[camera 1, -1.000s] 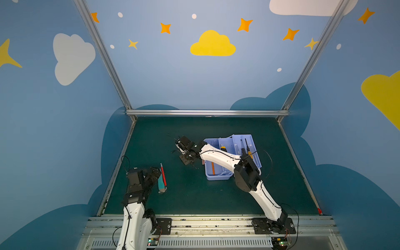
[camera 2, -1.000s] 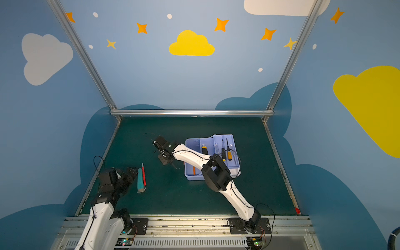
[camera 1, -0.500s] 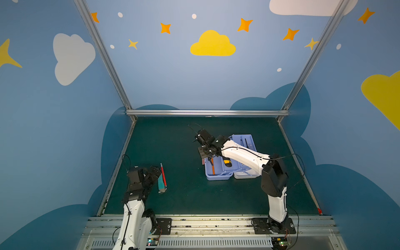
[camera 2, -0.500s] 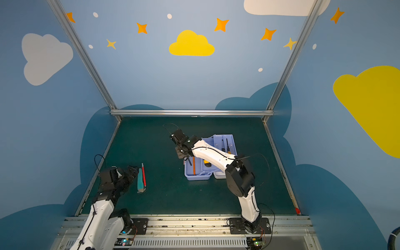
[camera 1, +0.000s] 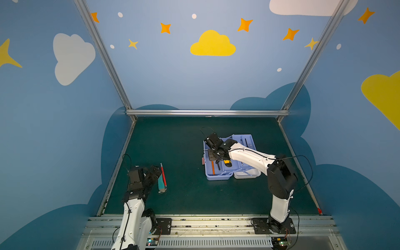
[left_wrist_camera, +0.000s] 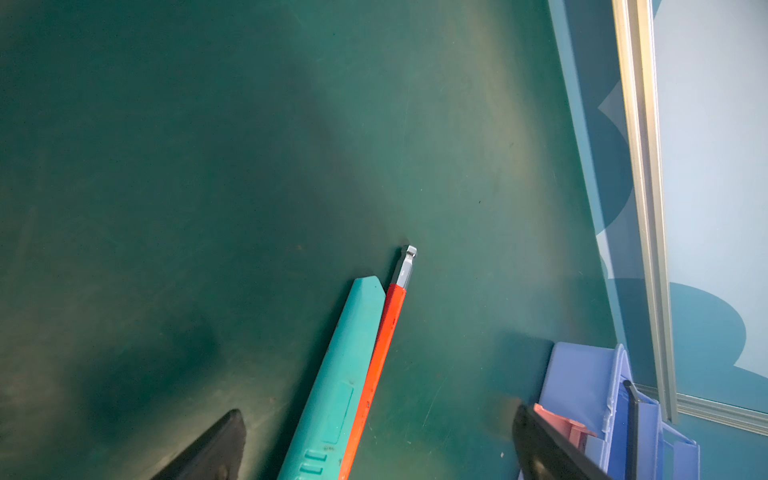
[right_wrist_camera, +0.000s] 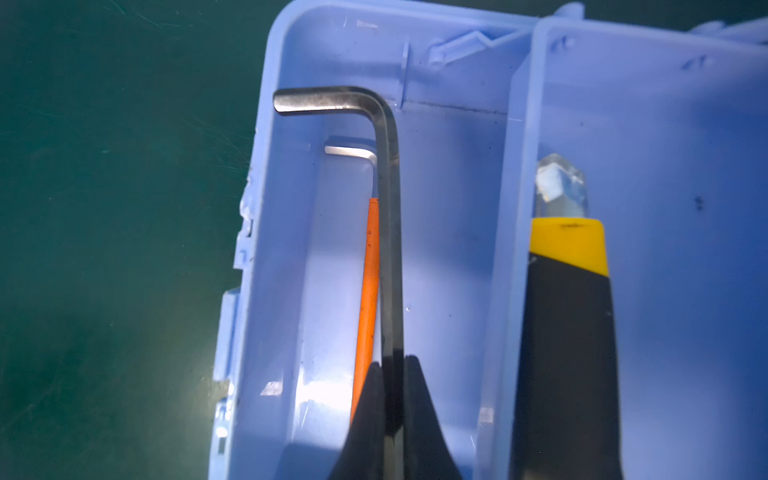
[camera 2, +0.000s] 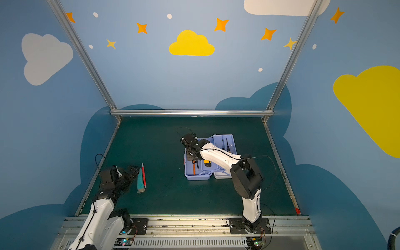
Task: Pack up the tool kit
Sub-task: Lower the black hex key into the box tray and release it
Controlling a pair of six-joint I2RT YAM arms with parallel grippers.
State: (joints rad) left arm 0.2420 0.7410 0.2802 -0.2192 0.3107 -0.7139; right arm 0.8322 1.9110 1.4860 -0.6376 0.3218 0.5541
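Steel hex key (right_wrist_camera: 388,208), L-shaped, is pinched by its long shank in the right arm's clenched jaws. It hangs above the outer compartment of the tool kit (right_wrist_camera: 266,166), which lies open on the table (right_wrist_camera: 104,249) (lavender-blue inside up). An orange wrench (right_wrist_camera: 370,291) already lies in that compartment, with a yellow-and-black tool (right_wrist_camera: 567,332) beyond the divider. To place the key well, it seems best to keep the shank parallel to the wall and bring the short leg inside the rim. Letting go only low down should make the key settle beside the orange one rather than bounce across it.

The left arm's jaws are spread wide on either side of the teal knife (left_wrist_camera: 336,374) and a red-handled tool (left_wrist_camera: 382,345), touching neither as far as can be seen.

The key's lower end is hidden behind the jaws, and its height above the compartment floor cannot be told. In both top views the right arm covers much of the case.
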